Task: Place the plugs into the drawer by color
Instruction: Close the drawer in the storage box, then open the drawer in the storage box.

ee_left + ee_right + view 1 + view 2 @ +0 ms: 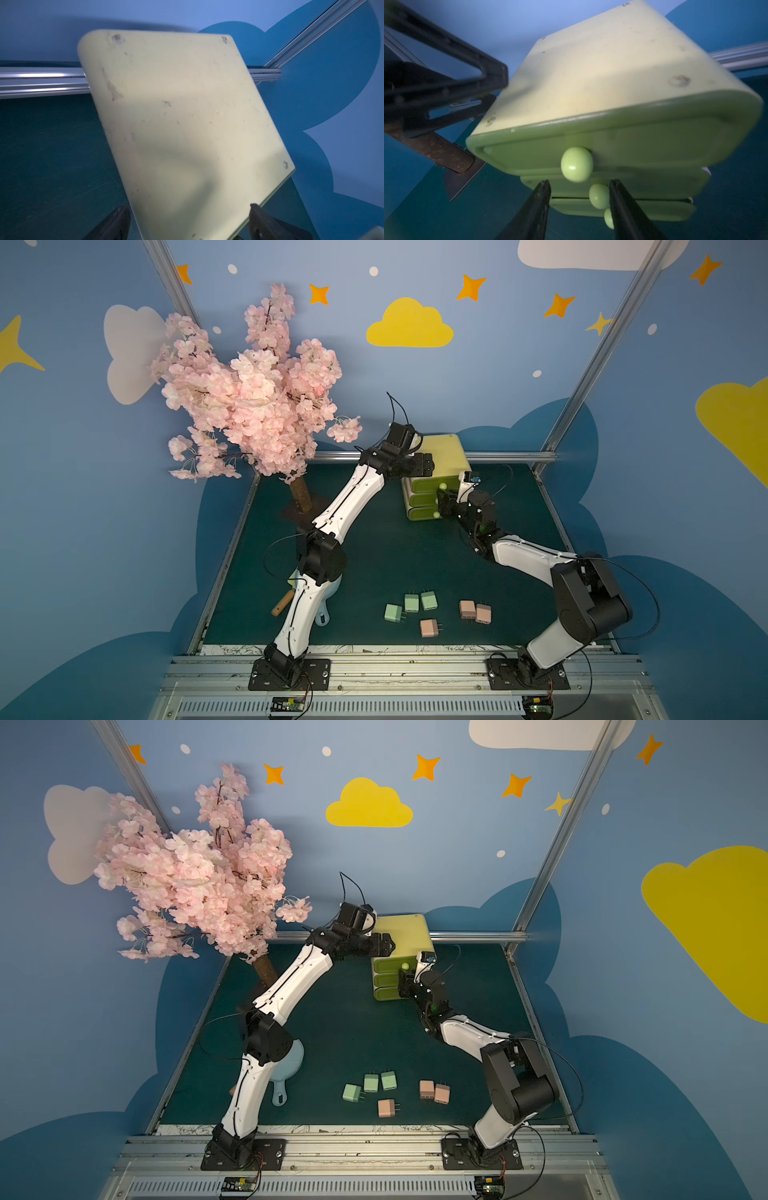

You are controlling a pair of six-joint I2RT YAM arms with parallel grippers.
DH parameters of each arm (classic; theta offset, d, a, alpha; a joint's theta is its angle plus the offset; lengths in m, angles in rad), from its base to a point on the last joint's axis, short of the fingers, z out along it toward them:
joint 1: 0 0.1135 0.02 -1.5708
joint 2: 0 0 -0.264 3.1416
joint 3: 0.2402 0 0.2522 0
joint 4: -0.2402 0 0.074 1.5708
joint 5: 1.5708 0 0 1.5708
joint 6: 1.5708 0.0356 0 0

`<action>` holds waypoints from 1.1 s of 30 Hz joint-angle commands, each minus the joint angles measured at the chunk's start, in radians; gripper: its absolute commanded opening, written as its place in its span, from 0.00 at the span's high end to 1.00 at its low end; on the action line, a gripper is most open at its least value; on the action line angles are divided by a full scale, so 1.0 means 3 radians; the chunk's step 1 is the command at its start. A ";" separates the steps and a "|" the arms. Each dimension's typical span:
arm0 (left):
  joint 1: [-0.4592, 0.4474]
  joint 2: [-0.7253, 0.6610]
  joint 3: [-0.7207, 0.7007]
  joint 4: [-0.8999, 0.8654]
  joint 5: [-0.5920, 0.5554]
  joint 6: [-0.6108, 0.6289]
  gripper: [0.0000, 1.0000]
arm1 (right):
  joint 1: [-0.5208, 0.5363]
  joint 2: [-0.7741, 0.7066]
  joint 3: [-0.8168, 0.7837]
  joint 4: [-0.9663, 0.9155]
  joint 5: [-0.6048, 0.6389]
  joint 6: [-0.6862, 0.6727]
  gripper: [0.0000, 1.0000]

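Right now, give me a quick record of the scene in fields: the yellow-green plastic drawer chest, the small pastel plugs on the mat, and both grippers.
chest: yellow-green plastic three-drawer chest, at the far end of the dark green mat
plugs in view: three mint green plugs and three pink plugs, loose near the mat's front edge
left gripper: open, at the chest's top edge
right gripper: open, jaws either side of the middle round knob

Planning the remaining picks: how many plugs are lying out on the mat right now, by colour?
Mint green plugs: 3
Pink plugs: 3
Light blue plugs: 0 in view
Total: 6
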 commanded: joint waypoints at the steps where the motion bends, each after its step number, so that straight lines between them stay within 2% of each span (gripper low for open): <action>1: 0.0141 -0.0120 -0.0005 0.0093 0.0131 -0.0079 0.09 | -0.0099 -0.0234 -0.0251 0.0209 -0.0351 0.0380 0.49; 5: 0.0196 -0.0028 0.0040 0.0141 0.0257 -0.0117 0.09 | -0.0280 -0.0296 -0.0479 0.0311 -0.0707 0.0769 0.49; 11: 0.0235 0.0123 0.0123 0.0136 0.0353 -0.0138 0.09 | -0.0515 -0.0199 -0.0452 0.0387 -0.1213 0.1167 0.48; 19: 0.0267 0.0229 0.0138 0.0161 0.0472 -0.0173 0.10 | -0.0645 0.0276 -0.0388 0.1018 -0.1577 0.1639 0.49; 22: 0.0267 0.0265 0.0128 0.0151 0.0486 -0.0204 0.11 | -0.0666 0.0562 -0.0310 0.1430 -0.1797 0.1786 0.49; 26: 0.0272 0.0291 0.0118 0.0127 0.0513 -0.0226 0.15 | -0.0689 0.0933 -0.0227 0.1868 -0.1888 0.2096 0.50; 33: 0.0277 0.0281 0.0102 0.0114 0.0527 -0.0234 0.18 | -0.0687 0.1092 -0.0149 0.1902 -0.1859 0.2144 0.51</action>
